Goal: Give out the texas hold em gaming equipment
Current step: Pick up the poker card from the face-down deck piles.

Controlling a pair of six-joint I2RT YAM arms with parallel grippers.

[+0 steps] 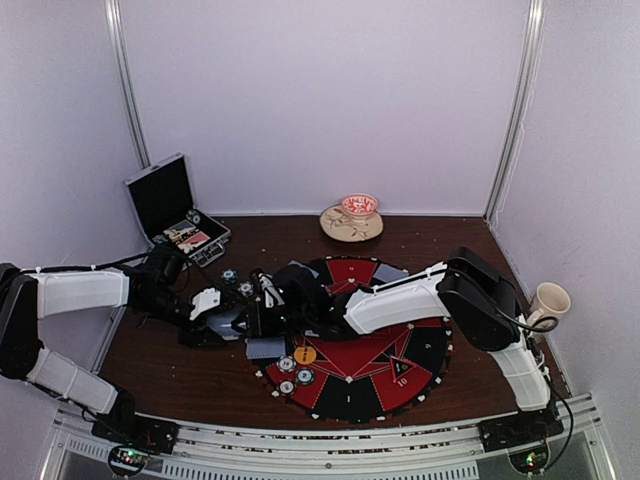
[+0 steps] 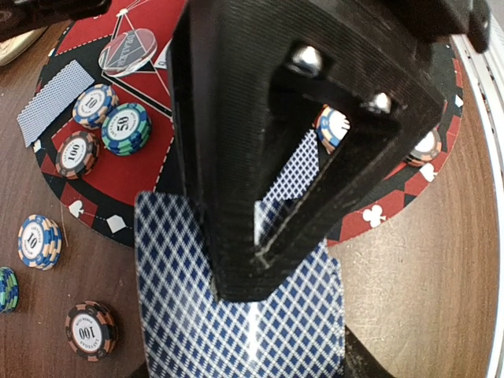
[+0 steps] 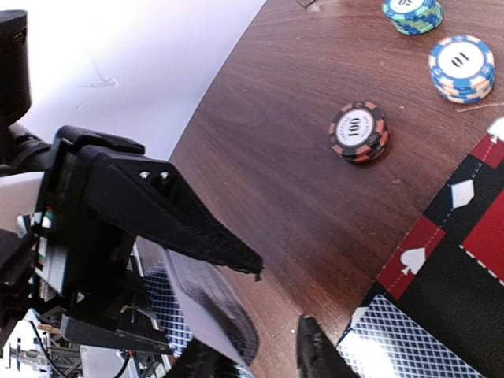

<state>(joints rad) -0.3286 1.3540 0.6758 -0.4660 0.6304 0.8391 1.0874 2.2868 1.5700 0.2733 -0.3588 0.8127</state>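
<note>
While the state of the right fingers (image 3: 315, 353) cannot be determined, the left fingers (image 3: 181, 220) clamp a deck of playing cards (image 2: 236, 315) above the table (image 3: 260, 118), beside the round mat's (image 2: 118, 181) edge.

White arm shells (image 1: 85, 290) — black left tool (image 2: 291, 319), silver screws (image 2: 305, 59).

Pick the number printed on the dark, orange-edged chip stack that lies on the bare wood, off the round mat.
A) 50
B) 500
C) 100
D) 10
C: the dark chip stack on the wooden table, just off the mat, reads 100 on its white face. The right wrist view shows the same number.
</note>
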